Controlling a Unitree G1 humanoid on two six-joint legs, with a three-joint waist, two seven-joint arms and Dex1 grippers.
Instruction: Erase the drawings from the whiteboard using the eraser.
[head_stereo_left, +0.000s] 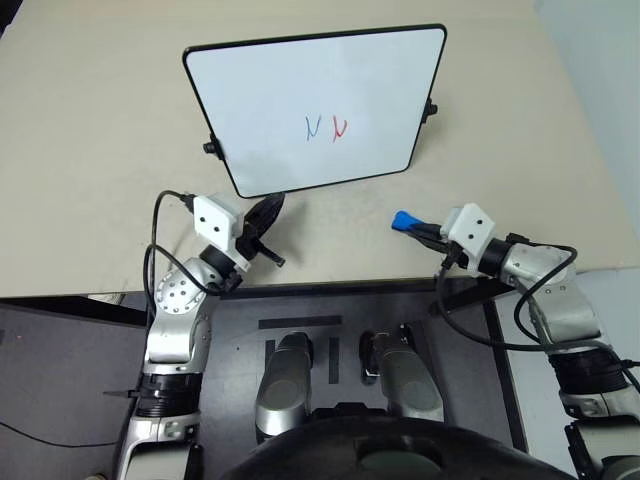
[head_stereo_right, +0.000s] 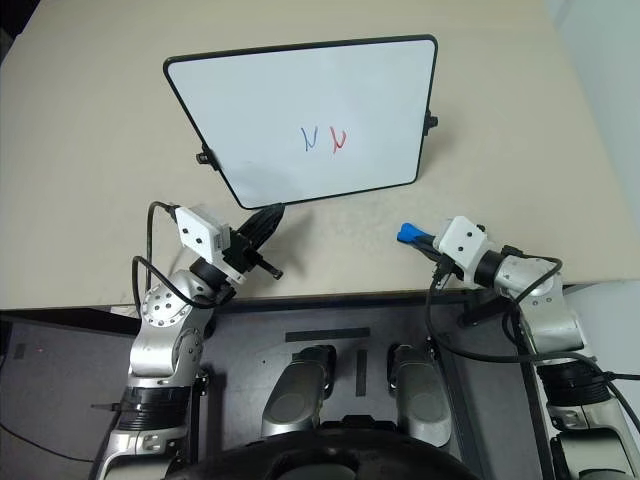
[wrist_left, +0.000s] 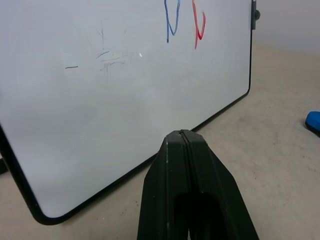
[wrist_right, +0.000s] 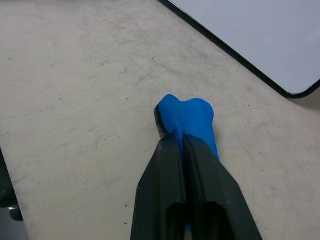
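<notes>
At the near edge of a beige table (head_stereo_left: 90, 150), the right gripper (wrist_right: 184, 137) is clenched on the eraser (wrist_right: 189, 118), its two black fingers (wrist_right: 162, 170) pressed together over the blue bone-shaped piece. The eraser's long axis runs in line with the fingers; its flared free end juts out past the fingertips, pointing forward and toward the robot's left, in the direction of the whiteboard (head_stereo_left: 290, 90). In the head views the eraser (head_stereo_left: 404, 220) sits low over the tabletop, well to the right of the other arm and just short of the board's near right corner.

The left gripper (wrist_left: 182, 134) is also clenched, its fingers meeting in a thin seam with nothing between them. It hovers just before the board's near edge, close to the near left corner, aimed at the white face.

Beyond both arms, the whiteboard stands tilted on the table, a glossy white rectangle with rounded corners, a thin black frame and small black knobs (head_stereo_left: 211, 148) at its sides. The drawings (head_stereo_left: 327, 127), one blue squiggle and one red beside it, sit near the middle of the board, intact and apart from the eraser. Faint grey smudges (wrist_left: 107, 57) mark the board's left part.

The tabletop is pale and lightly scuffed, and past its right edge lies a light floor (head_stereo_left: 600, 60).
</notes>
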